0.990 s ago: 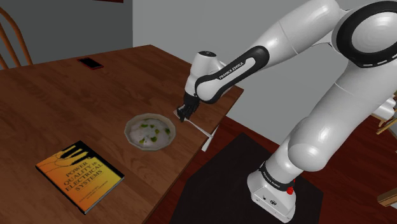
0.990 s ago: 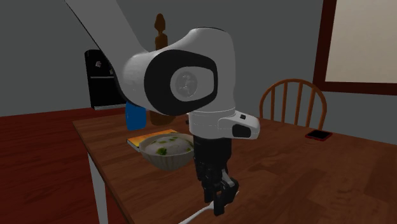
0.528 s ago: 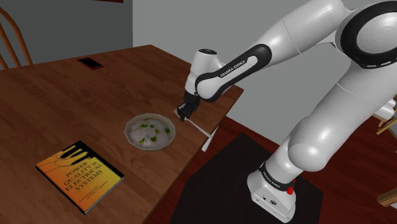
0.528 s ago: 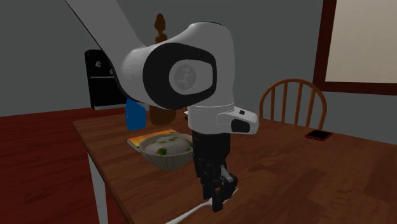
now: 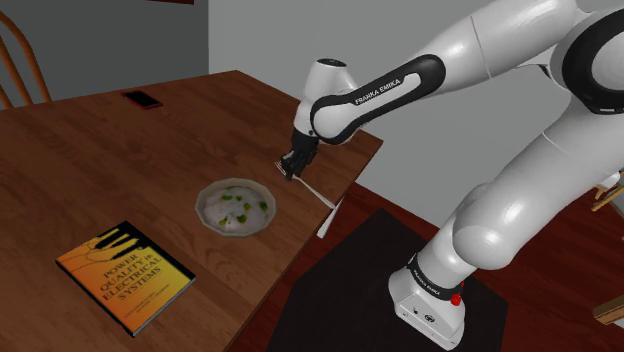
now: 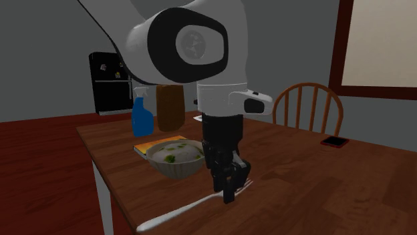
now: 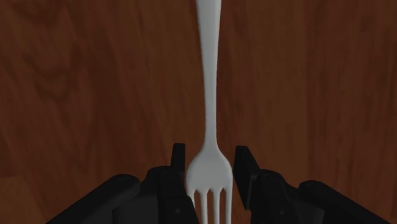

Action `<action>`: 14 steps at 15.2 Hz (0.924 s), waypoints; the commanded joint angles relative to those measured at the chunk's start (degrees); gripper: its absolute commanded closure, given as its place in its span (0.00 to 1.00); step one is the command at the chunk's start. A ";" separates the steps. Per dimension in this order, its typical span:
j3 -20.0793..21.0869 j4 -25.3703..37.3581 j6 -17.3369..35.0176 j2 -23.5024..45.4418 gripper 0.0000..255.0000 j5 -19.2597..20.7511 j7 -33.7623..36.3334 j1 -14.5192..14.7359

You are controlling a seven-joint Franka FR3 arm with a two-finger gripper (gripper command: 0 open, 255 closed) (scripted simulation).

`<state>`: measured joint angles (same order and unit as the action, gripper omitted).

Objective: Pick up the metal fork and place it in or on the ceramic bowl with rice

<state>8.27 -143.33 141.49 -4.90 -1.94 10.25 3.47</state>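
We find the round pale bowl of rice (image 5: 236, 207) on the brown wooden table (image 5: 110, 160), near the edge facing the stand. Just beside it, on the shoulder view's right, the black two-finger gripper (image 5: 291, 170) clasps the slim pale fork (image 7: 210, 95) near its tines. The orange-covered book (image 5: 125, 276) lies at the bowl's lower left, and the flat dark phone (image 5: 142, 99) lies well behind.

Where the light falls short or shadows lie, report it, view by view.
Shoulder view: brightest, evenly lit, the table warm brown, the fork pale against it. Second exterior view: dim, the bowl and table dusky, the gripper nearly a silhouette. Wrist view: dim too, dark wood, the fork the one pale thing between the black fingers.
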 commanded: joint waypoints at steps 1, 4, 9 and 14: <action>-0.02 0.40 -1.73 -1.31 1.00 -0.23 -0.12 0.04; -0.10 1.25 -4.28 -3.02 1.00 -0.47 -0.29 0.08; -0.24 2.92 -8.50 -5.59 1.00 -0.77 -0.51 0.12; -0.40 4.90 -12.68 -7.80 1.00 -0.95 -0.65 0.15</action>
<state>7.91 -138.87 129.89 -12.08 -2.84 9.65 3.61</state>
